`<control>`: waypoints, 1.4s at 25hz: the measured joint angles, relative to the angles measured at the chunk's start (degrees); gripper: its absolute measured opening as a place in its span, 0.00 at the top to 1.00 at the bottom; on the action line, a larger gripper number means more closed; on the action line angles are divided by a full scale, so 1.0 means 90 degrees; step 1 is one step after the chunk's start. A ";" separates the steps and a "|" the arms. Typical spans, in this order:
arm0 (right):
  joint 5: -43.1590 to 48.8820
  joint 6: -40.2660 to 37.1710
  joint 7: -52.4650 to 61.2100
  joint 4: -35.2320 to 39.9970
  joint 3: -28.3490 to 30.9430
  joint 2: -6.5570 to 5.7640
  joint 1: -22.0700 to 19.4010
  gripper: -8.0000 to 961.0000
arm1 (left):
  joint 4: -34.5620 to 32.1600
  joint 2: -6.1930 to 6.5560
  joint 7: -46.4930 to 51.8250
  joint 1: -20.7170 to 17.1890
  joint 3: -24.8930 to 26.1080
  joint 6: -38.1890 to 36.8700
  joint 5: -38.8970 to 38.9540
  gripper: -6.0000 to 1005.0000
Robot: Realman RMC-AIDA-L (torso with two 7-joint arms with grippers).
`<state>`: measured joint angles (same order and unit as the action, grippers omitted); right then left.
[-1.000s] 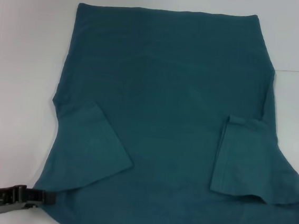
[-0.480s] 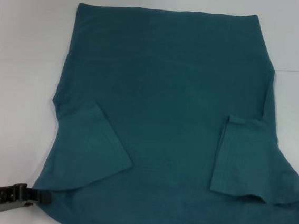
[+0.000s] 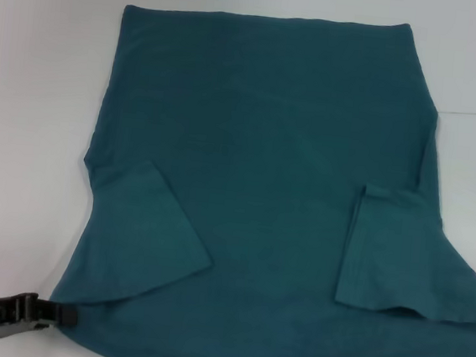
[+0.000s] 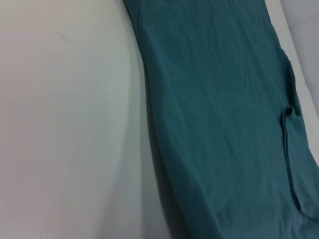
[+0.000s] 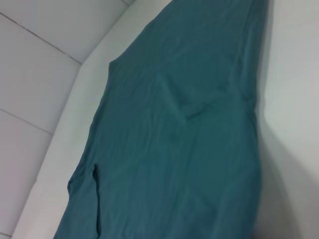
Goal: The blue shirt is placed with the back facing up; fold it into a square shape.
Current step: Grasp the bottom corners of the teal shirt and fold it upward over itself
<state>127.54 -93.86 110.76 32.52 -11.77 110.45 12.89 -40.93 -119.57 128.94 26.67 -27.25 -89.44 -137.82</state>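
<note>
Left hand [image 3: 60, 314] sits low at the blue shirt [image 3: 262, 189]'s near left corner; it grips the cloth. Just beyond it, both sleeves lie folded inward on the white surface [image 3: 36, 83]. The body still needs folding; the right hand is unseen.

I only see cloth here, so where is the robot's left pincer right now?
In the head view, the left pincer sits low at the robot's left, at the near left corner of the blue shirt on the white table.

The blue shirt [image 4: 224, 114] lies flat on the white table [image 4: 65, 129], both sleeves [image 4: 291, 149] folded inward.
</note>
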 joint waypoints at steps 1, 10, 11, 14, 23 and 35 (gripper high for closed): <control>0.0001 -0.0002 -0.0004 0.0000 0.0011 0.0002 -0.0020 0.95 | -0.0012 -0.0002 -0.0002 -0.0010 0.0000 -0.0032 0.0001 0.96; 0.0026 0.0062 -0.0047 0.0000 0.0292 0.0018 -0.0288 0.95 | -0.0035 -0.0020 -0.0062 -0.0047 0.0012 -0.0288 0.0017 0.96; 0.0026 0.0063 -0.0047 0.0000 0.0306 0.0011 -0.0323 0.95 | -0.0028 -0.0028 -0.0065 -0.0056 0.0011 -0.0312 0.0018 0.96; 0.0025 0.0071 -0.0050 0.0000 0.0343 -0.0015 -0.0424 0.95 | -0.0026 -0.0051 -0.0095 -0.0105 0.0010 -0.0379 0.0021 0.96; 0.0027 0.0108 -0.0117 0.0010 0.0663 -0.0122 -0.0635 0.95 | 0.0103 -0.0100 -0.0306 -0.0210 -0.0004 -0.0575 0.0031 0.96; 0.0028 0.0442 0.0019 0.0083 0.0742 -0.0213 -0.0606 0.95 | 0.0125 -0.0244 -0.0415 -0.0433 -0.0019 -0.0806 0.0034 0.96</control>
<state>127.79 -89.88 110.93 33.26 -5.09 108.53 7.43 -39.80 -121.77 125.20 22.77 -27.42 -96.69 -137.51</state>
